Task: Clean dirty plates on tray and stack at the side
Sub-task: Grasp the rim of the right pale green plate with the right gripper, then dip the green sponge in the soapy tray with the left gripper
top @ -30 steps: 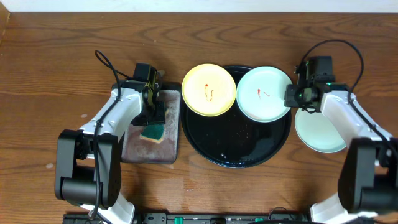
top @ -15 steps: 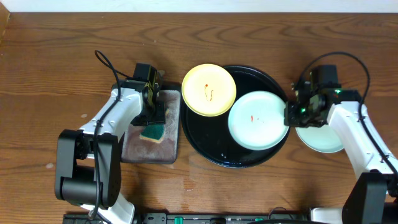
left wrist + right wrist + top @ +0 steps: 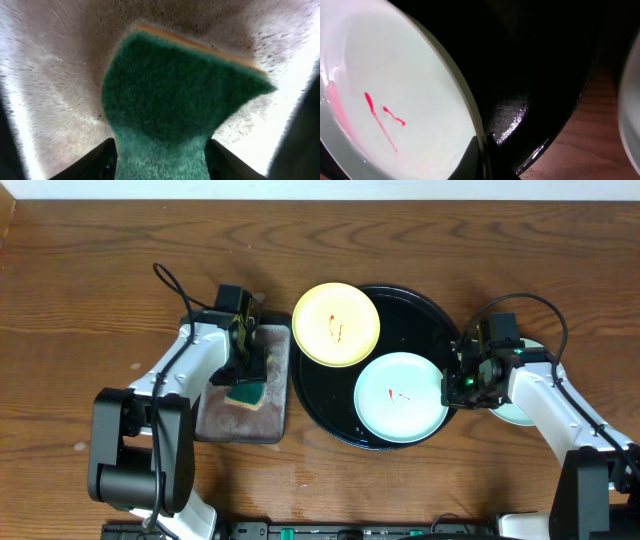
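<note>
Right gripper [image 3: 453, 387] pinches mint plate [image 3: 400, 400], thin red smears.

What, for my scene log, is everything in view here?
Black tray: one, glossy black, centre.
Yellow plate: one, pale yellow, red-smeared, over the black tray's upper-left rim.
Held plate: one, pale mint, red-streaked, on the black tray.
Side plate: one, pale mint, right of the black tray.
Grey tray: one, grey, left of the black tray.
Sponge: one, green, on the grey tray.
Table: one, brown wood.
Left gripper: one, black, closing on the sponge.
Right gripper: one, black, shut on the held plate's rim.
</note>
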`<state>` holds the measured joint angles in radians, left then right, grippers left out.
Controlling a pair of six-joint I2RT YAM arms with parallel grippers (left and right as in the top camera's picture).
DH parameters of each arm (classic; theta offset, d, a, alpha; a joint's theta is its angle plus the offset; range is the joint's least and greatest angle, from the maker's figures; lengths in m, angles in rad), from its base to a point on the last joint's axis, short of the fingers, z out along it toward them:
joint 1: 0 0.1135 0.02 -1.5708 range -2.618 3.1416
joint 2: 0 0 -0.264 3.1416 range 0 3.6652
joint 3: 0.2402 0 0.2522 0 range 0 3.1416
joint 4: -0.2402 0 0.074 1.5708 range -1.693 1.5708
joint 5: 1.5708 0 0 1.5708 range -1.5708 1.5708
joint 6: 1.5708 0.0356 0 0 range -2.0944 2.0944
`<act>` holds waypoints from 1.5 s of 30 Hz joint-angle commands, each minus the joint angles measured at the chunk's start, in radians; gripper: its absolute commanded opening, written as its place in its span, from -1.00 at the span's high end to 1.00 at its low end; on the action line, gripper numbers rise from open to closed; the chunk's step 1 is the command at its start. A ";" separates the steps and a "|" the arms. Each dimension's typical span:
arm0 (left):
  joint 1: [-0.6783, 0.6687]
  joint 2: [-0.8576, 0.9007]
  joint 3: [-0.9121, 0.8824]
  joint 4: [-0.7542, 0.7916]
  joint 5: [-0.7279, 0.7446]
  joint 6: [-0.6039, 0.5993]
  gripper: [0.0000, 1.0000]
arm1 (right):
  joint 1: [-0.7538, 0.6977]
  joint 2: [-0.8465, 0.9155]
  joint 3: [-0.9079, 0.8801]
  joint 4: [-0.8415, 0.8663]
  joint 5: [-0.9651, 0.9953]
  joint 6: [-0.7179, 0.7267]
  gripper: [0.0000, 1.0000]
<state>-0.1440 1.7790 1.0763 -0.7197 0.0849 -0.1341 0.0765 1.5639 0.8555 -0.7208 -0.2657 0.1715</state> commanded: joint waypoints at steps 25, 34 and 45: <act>0.083 -0.147 -0.061 0.092 0.178 0.053 0.86 | 0.020 0.007 -0.005 0.025 -0.016 0.015 0.97; 0.211 -0.216 -0.061 0.097 0.383 0.056 0.85 | 0.020 0.007 -0.005 0.026 -0.016 0.015 0.97; 0.266 -0.219 -0.062 0.089 0.484 0.055 0.85 | 0.020 0.007 -0.005 0.026 -0.016 0.015 0.98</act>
<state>0.1173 1.5795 1.0145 -0.6281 0.5262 -0.0986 0.0883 1.5639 0.8551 -0.6975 -0.2695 0.1757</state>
